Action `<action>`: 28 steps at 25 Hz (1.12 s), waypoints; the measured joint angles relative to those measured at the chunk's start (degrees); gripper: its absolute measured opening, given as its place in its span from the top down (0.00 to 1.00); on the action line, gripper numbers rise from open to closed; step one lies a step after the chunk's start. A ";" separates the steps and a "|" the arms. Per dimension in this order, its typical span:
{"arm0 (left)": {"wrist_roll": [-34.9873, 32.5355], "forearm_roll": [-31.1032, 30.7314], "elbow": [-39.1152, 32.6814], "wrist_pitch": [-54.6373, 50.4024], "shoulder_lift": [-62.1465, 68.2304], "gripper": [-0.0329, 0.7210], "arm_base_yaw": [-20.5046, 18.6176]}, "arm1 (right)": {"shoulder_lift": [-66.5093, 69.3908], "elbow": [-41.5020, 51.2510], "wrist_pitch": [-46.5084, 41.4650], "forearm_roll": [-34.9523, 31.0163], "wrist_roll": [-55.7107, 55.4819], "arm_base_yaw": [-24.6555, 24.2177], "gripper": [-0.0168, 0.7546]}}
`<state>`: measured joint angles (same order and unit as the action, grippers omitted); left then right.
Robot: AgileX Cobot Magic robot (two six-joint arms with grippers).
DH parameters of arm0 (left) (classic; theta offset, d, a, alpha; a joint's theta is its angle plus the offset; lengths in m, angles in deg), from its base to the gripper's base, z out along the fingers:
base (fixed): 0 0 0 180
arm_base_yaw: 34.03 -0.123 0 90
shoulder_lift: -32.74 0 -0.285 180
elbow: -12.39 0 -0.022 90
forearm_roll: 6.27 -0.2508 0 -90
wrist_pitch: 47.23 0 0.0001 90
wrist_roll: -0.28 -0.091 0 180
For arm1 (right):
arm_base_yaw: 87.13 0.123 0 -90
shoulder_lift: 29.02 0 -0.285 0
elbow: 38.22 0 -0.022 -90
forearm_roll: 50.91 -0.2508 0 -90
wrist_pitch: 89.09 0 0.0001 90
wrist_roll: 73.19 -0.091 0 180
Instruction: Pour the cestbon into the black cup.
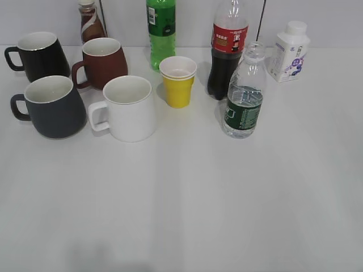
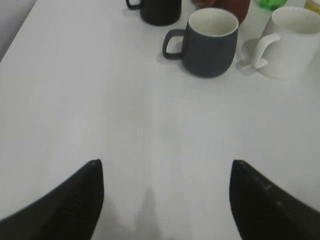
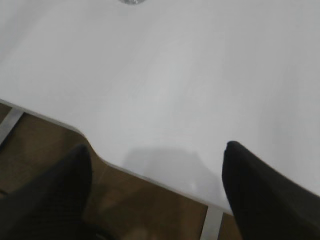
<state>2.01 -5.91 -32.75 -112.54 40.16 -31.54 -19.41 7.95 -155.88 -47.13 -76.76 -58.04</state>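
The cestbon (image 1: 244, 96), a clear ribbed bottle with a dark green label, stands upright right of centre; only its base edge (image 3: 131, 2) shows at the top of the right wrist view. The black cup (image 1: 52, 106), a glossy black mug with a white inside, stands at the back left, handle to the left; it also shows in the left wrist view (image 2: 210, 42). My left gripper (image 2: 165, 167) is open and empty over bare table, well short of the cup. My right gripper (image 3: 156, 150) is open and empty at the table's front edge. Neither gripper shows in the exterior view.
A matte charcoal mug (image 1: 38, 55), a maroon mug (image 1: 102, 62), a white mug (image 1: 129, 107), stacked yellow cups (image 1: 178, 81), a green soda bottle (image 1: 161, 31), a cola bottle (image 1: 227, 51), a white milk bottle (image 1: 289, 52) and a brown bottle (image 1: 89, 21) stand around. The table edge (image 3: 150, 175) is below the right gripper.
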 joint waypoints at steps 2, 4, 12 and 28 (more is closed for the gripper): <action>-0.40 0.57 -1.05 2.36 0.00 0.18 0.00 | -0.25 0.59 2.02 -0.11 0.03 0.00 0.20; -0.62 0.93 -1.80 3.50 0.00 0.18 0.00 | -0.30 1.71 5.01 -0.24 0.10 0.00 0.20; -0.82 0.98 -2.07 4.05 0.00 0.21 0.00 | -0.20 2.12 7.01 -0.55 0.57 0.00 0.21; -0.87 1.03 -2.07 4.07 0.00 0.29 -0.41 | -0.17 2.12 7.26 -0.57 0.63 -20.09 0.21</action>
<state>1.15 -4.89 -34.83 -108.46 40.16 -31.95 -19.58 10.06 -148.62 -47.71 -76.12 -78.13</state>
